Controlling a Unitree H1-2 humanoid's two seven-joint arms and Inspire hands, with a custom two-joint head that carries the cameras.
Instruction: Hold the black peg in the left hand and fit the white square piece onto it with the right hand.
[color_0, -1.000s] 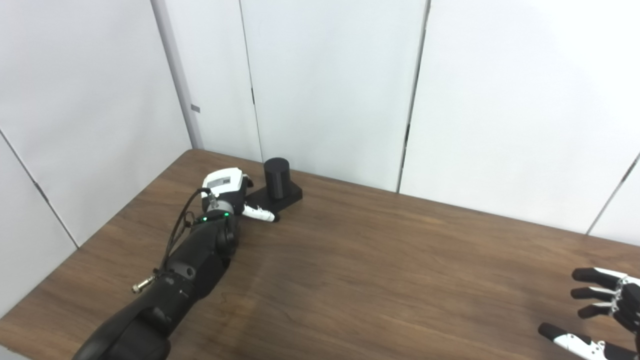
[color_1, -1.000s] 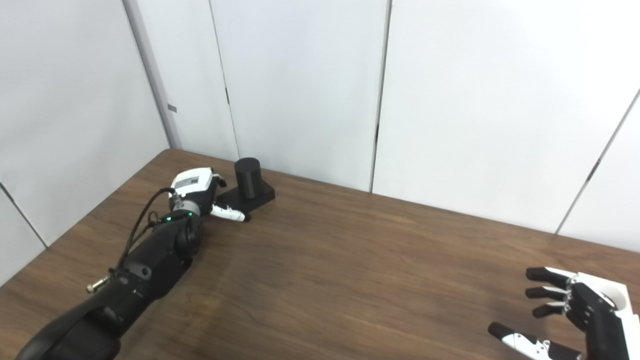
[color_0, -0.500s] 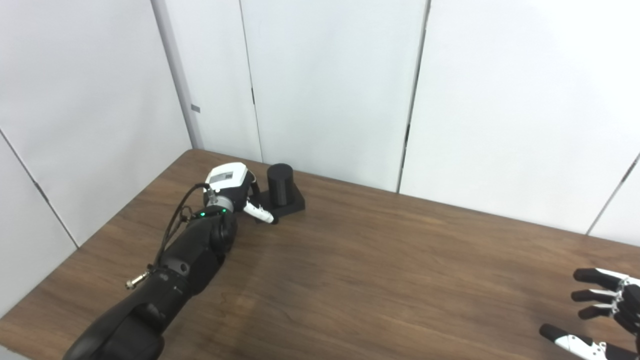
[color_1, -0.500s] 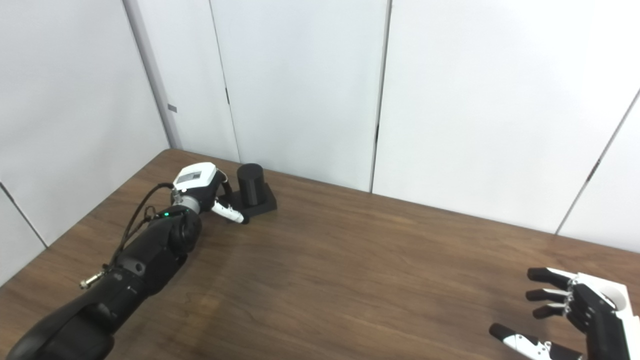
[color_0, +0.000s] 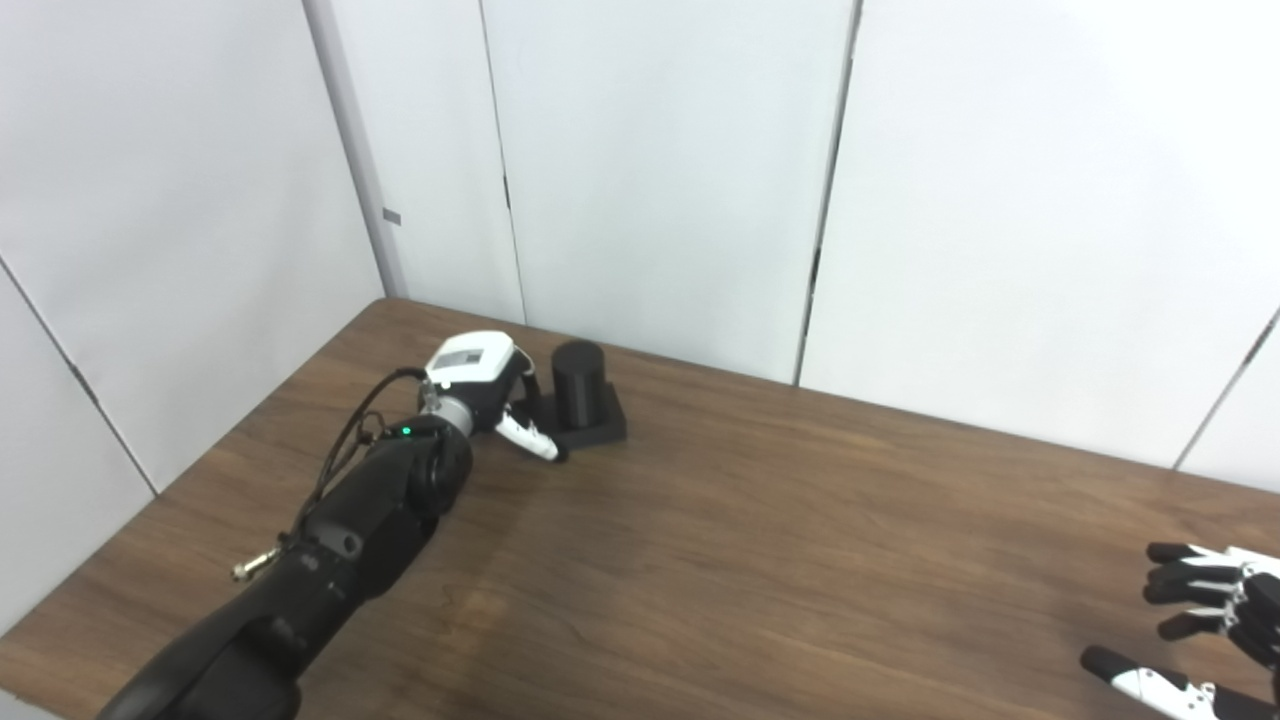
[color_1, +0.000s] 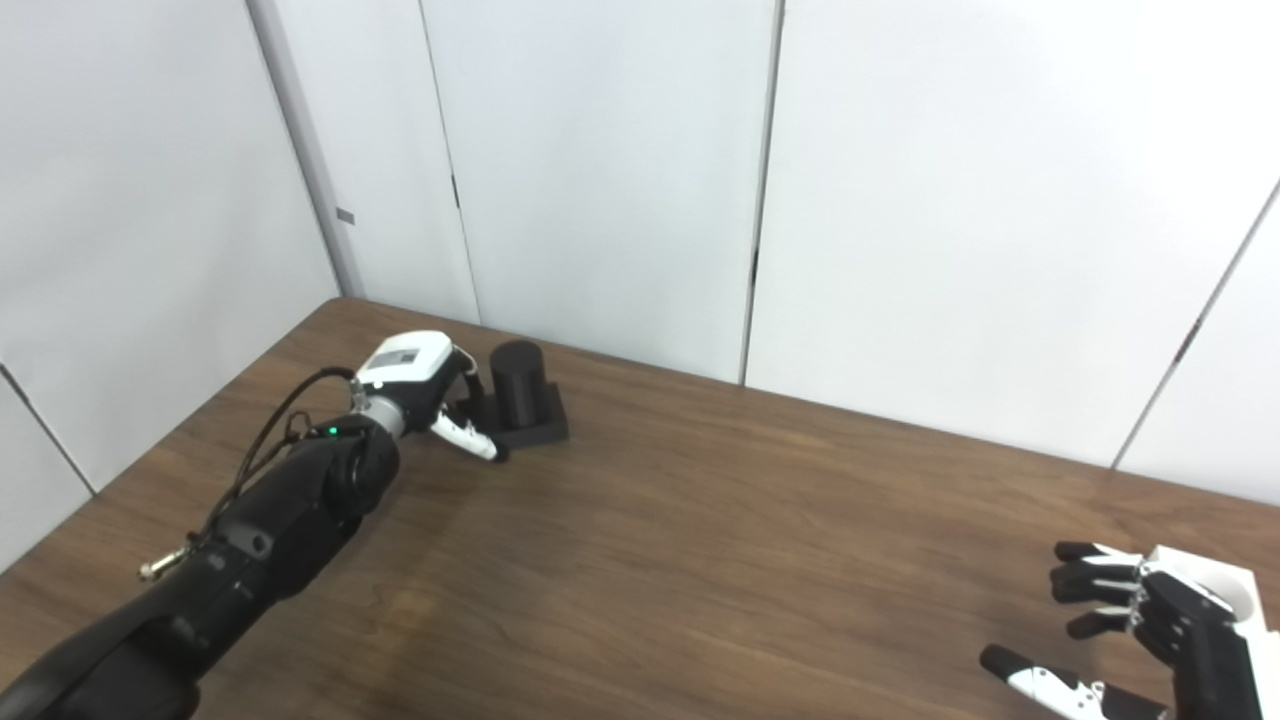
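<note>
Closest to us, down in the bottom right corner, our right hand (color_1: 1160, 630) hangs just over the table (color_1: 700, 560) with its black fingers (color_1: 1085, 580) spread apart and the white thumb sticking out toward the left. It's holding nothing and touching nothing.

Further out on the left side, our left arm (color_0: 330, 540) stretches across the tabletop, glossy black shell with a cable looped along it and a little green light near the wrist. The left hand (color_0: 490, 385) is right up against the black peg (color_0: 582, 375). Its white thumb lies along the near edge of the peg's flat square base, and the other fingers seem to curl in on the side of the base, but we honestly can't tell if it's properly gripping or just pressed against it.

The peg itself is a matte black upright cylinder on a low square block, sitting on the table near the far left corner, close to the wall.

Table is dark brown wood grain, slightly shiny. Behind it are plain white wall panels (color_0: 660, 180) with thin dark vertical seams.
</note>
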